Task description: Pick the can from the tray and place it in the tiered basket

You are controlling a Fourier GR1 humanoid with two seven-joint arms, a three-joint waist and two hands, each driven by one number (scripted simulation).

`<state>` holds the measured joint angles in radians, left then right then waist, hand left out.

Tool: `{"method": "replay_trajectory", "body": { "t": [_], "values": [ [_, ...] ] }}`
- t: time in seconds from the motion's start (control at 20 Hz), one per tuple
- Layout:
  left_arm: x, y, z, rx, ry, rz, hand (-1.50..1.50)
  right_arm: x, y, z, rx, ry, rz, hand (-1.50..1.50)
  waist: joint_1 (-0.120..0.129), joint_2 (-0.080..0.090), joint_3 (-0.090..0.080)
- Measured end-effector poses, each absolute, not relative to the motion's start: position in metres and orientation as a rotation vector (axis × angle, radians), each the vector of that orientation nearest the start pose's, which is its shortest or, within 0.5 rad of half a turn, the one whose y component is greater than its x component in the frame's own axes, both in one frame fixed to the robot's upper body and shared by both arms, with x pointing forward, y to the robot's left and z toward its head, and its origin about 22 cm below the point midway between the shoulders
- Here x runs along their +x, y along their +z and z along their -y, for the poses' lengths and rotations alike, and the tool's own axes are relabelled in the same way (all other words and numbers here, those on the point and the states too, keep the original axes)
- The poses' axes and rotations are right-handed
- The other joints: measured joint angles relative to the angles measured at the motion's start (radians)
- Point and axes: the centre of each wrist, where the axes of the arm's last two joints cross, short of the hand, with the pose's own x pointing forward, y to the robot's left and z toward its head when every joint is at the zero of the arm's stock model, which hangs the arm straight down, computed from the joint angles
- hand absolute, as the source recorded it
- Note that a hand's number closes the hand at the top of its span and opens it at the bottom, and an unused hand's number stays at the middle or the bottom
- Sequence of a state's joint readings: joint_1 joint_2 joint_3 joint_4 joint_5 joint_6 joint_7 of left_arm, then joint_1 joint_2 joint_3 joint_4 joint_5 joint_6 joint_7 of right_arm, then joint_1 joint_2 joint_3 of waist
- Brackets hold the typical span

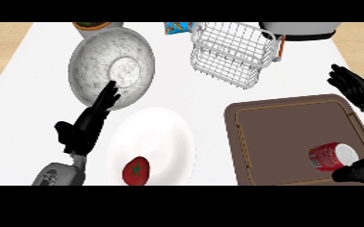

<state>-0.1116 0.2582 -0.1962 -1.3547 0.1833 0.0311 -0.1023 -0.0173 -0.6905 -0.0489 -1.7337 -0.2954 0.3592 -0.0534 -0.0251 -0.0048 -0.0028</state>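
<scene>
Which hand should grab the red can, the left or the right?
Probably the right hand. It sits on the same side as the brown tray, where the red can stands upright. The left hand is across the counter, beside the white plate and marbled bowl.

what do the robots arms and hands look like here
The left hand is matte black with slender, segmented fingers and a thumb, mounted on a grey metallic forearm with round fittings. The right hand is the same black; its forearm is out of view.
</scene>
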Motion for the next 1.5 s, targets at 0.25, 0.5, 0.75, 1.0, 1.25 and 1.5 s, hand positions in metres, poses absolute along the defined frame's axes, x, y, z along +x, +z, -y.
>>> {"method": "replay_trajectory", "body": {
  "t": [0.25,0.5,0.75,1.0,1.25,1.5],
  "values": [
    [0.262,-0.02,-0.245,-0.049,-0.205,1.519,0.0,0.236,0.187,0.373,-0.28,1.074,1.472,-1.5,-0.002,-0.003,-0.002],
    [0.264,-0.02,-0.248,-0.045,-0.204,1.52,0.0,0.225,0.226,0.367,-0.421,1.383,1.246,-1.5,-0.006,-0.003,0.0],
    [0.262,-0.02,-0.242,-0.056,-0.218,1.521,0.0,0.21,0.238,0.357,-0.463,1.482,1.121,-1.5,0.003,-0.001,0.001],
    [0.26,-0.023,-0.236,-0.074,-0.219,1.523,0.0,0.196,0.234,0.352,-0.503,1.483,1.069,-1.5,0.011,0.001,0.002],
    [0.263,-0.02,-0.234,-0.07,-0.216,1.53,0.0,0.189,0.211,0.346,-0.607,1.426,1.069,-1.5,0.017,0.003,0.003],
    [0.266,-0.017,-0.236,-0.068,-0.232,1.534,0.0,0.191,0.184,0.347,-0.681,1.427,0.964,-1.5,0.022,0.004,0.003]
  ]
}}
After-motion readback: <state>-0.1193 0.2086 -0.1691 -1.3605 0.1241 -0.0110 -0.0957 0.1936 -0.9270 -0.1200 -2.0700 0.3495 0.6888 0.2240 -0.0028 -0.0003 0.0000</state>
